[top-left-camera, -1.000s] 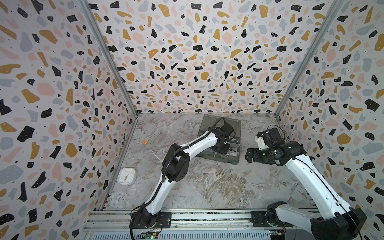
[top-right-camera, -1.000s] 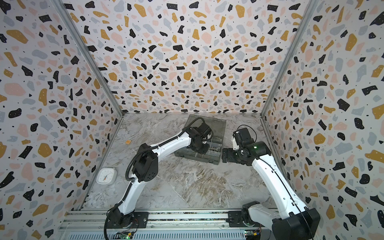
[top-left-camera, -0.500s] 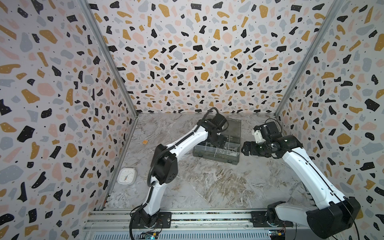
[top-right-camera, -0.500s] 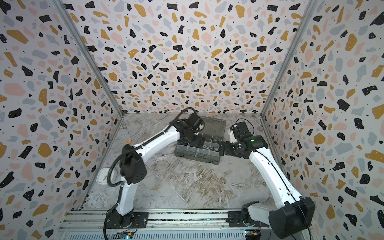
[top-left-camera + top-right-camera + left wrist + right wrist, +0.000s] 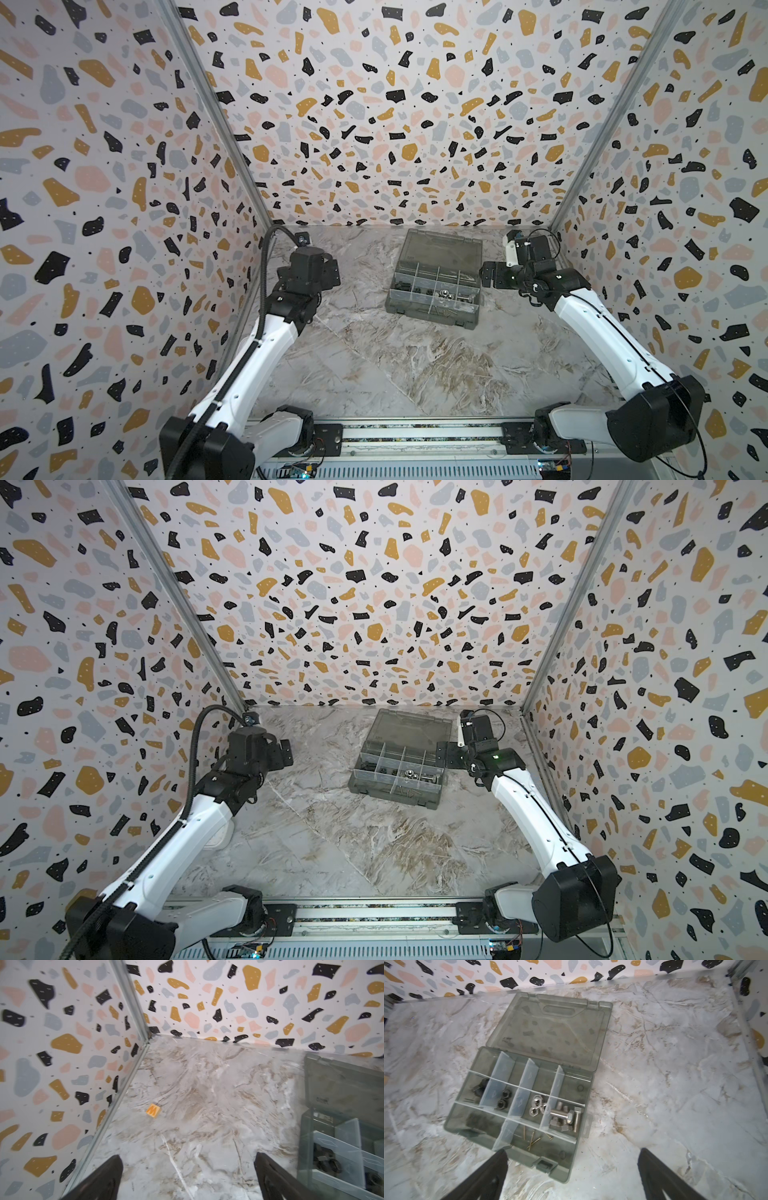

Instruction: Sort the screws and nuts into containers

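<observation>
Nearest, both arms rise from the rail at the front edge of the table [image 5: 395, 374] and lean out toward the side walls. Further in, the smoky-grey organiser box [image 5: 428, 312] sits on the marble right of centre.

Its containers [image 5: 530, 1072] hold the hardware. In the right wrist view, silver screws [image 5: 566, 1118] fill the middle-row end cell on the side toward the right arm. Silver nuts [image 5: 536, 1106] sit in the cell beside them, black nuts [image 5: 502, 1099] in the next, and black screws [image 5: 479, 1088] at the other end. Thin brass screws [image 5: 533, 1138] lie in the front row.

Level with the box, the right gripper [image 5: 490, 275] hangs just beside its right edge without touching it, jaws spread wide and empty. The left gripper [image 5: 328, 272] is well apart from the box, close to the left wall, jaws equally wide with nothing between them. Its wrist view catches only the box's left edge and a small orange cube [image 5: 153, 1110] on the marble.

Beyond, the lid [image 5: 550, 1028] lies flat toward the back wall.
</observation>
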Robot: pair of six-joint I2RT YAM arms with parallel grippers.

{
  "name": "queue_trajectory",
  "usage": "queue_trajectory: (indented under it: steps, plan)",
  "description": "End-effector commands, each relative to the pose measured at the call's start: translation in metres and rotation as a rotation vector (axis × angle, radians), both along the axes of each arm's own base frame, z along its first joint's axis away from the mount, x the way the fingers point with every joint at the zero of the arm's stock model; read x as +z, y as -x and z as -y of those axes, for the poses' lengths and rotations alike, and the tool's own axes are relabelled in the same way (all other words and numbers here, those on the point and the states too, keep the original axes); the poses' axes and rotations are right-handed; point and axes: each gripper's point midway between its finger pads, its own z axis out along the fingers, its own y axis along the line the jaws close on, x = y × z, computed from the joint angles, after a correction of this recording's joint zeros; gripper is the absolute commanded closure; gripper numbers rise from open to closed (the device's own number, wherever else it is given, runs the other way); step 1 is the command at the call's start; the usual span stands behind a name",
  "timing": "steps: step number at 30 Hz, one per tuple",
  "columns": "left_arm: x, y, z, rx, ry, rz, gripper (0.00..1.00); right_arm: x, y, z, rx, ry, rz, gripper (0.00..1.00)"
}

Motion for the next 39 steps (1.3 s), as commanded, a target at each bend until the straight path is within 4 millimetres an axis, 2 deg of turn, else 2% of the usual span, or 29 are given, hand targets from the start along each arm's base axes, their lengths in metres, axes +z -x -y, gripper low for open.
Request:
queue_trajectory:
  steps: [1,3,6,9,14,20,23,27,32,36,37,39]
  plan:
    - [0.039,0.010,-0.032,0.140,-0.015,0.312,0.00,0.005,-0.010,0.014,-0.049,0.039,0.156,0.01]
    - [0.031,0.019,-0.044,0.183,-0.013,0.360,0.00,-0.007,-0.007,0.015,-0.050,0.035,0.177,0.01]
    - [0.004,0.014,-0.048,0.162,-0.021,0.315,0.00,-0.030,-0.004,0.016,-0.034,0.058,0.171,0.01]
    - [-0.018,0.013,-0.055,0.183,-0.051,0.311,0.00,-0.043,-0.004,0.023,-0.044,0.099,0.200,0.01]
    - [-0.046,0.017,-0.075,0.255,-0.052,0.356,0.00,-0.043,-0.005,0.039,-0.103,0.142,0.361,0.01]
    - [-0.076,0.007,-0.090,0.309,-0.039,0.373,0.00,-0.046,-0.003,0.062,-0.156,0.152,0.573,0.01]
    - [-0.069,-0.001,-0.088,0.283,-0.061,0.399,0.00,-0.060,-0.005,0.065,-0.140,0.188,0.571,0.01]
    - [-0.069,0.004,-0.093,0.306,-0.078,0.422,0.00,-0.069,0.000,0.075,-0.145,0.223,0.590,0.01]
    - [-0.070,0.013,-0.089,0.276,-0.081,0.428,0.00,-0.085,0.001,0.094,-0.198,0.171,0.589,0.01]
    - [-0.071,0.011,-0.087,0.264,-0.085,0.420,0.00,-0.087,-0.007,0.094,-0.185,0.185,0.588,0.01]
    - [-0.073,0.010,-0.086,0.257,-0.088,0.411,0.00,-0.087,-0.007,0.097,-0.192,0.183,0.596,0.01]
    - [-0.088,0.013,-0.083,0.230,-0.104,0.352,0.00,-0.091,-0.007,0.105,-0.230,0.177,0.597,0.01]
